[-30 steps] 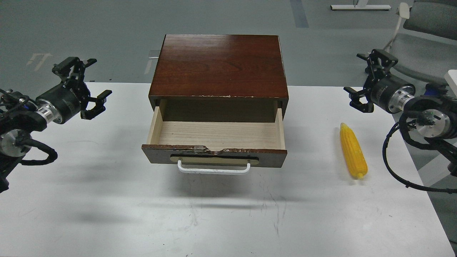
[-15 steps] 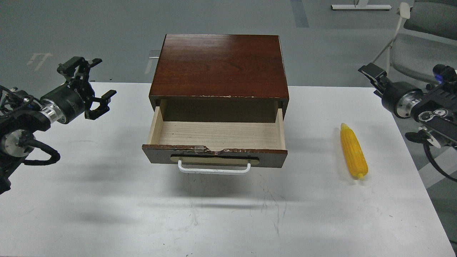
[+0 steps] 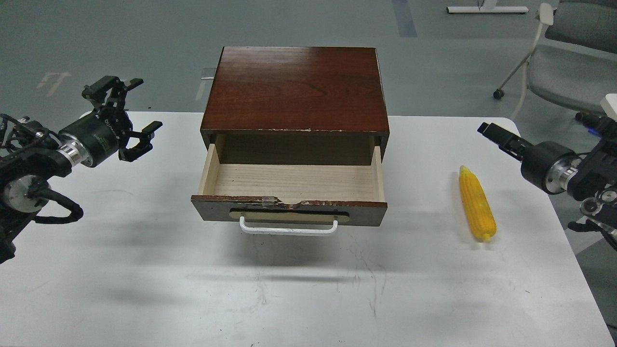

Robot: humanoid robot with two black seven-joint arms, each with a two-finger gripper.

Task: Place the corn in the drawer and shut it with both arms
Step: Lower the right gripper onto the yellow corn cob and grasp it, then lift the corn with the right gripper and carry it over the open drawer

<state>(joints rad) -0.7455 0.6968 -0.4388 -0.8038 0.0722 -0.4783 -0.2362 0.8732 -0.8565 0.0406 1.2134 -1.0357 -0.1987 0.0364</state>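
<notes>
The drawer is seen pulled out of a dark brown cabinet near the middle of a white table; its pale wood inside holds nothing, its top front edge is chipped, and a white bar handle on a tan oval plate faces the viewer. The corn lies flat on the table well to the right of the drawer, its pointed end turned away from the viewer and its blunt end toward the near edge. The left gripper is held above the table to the left of the drawer, its fingers spread wide with nothing between them; pale lettering is printed on its black wrist body but is too small to be read. The right gripper is held to the right of the drawer, beyond the corn and apart from it; it is seen edge-on and dark, so the state of its fingers cannot be told.
</notes>
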